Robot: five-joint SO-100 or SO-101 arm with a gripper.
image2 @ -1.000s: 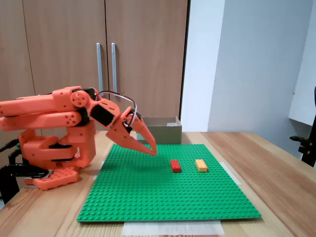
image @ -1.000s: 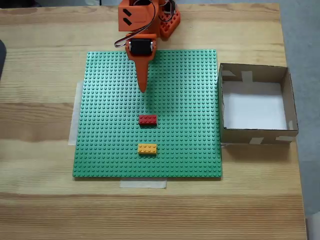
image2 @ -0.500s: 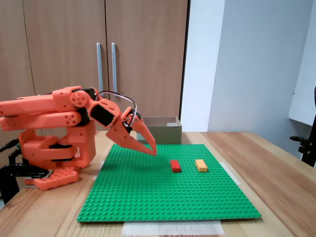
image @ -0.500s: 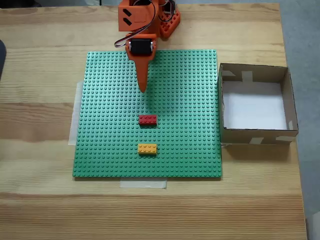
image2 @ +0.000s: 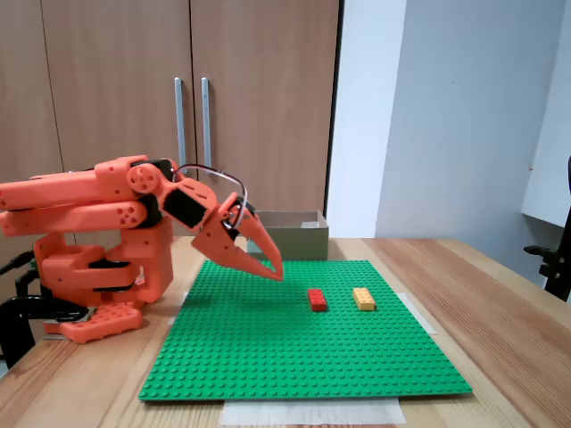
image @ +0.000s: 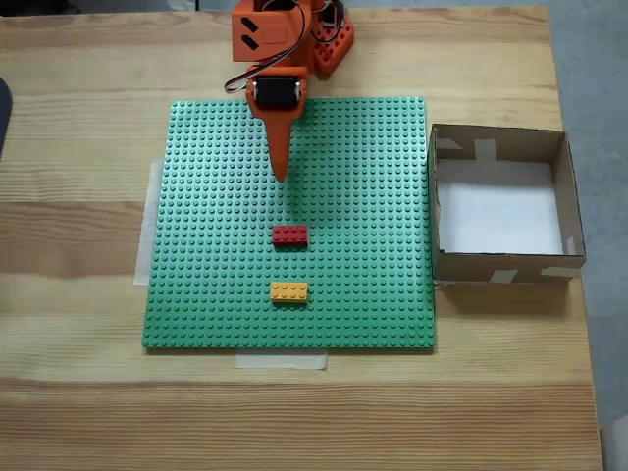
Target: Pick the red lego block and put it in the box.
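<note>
The red lego block [image: 289, 235] [image2: 317, 299] lies flat on the green baseplate [image: 206, 255] [image2: 268, 348], a little past its middle as a fixed view from above shows it. My orange gripper [image: 281, 175] [image2: 275, 270] hovers over the plate, its tips short of the block and pointing towards it, fingers shut with nothing between them. The box [image: 564, 196] [image2: 299, 236], brown cardboard with a white bottom, stands open-topped against the plate's right edge in that same view.
A yellow-orange brick [image: 288, 291] [image2: 363, 298] lies just beyond the red one, nearer the plate's front edge. The arm's orange base [image2: 98, 267] sits at the table's far side. Pale tape [image: 281, 361] holds the plate to the wooden table [image: 78, 412].
</note>
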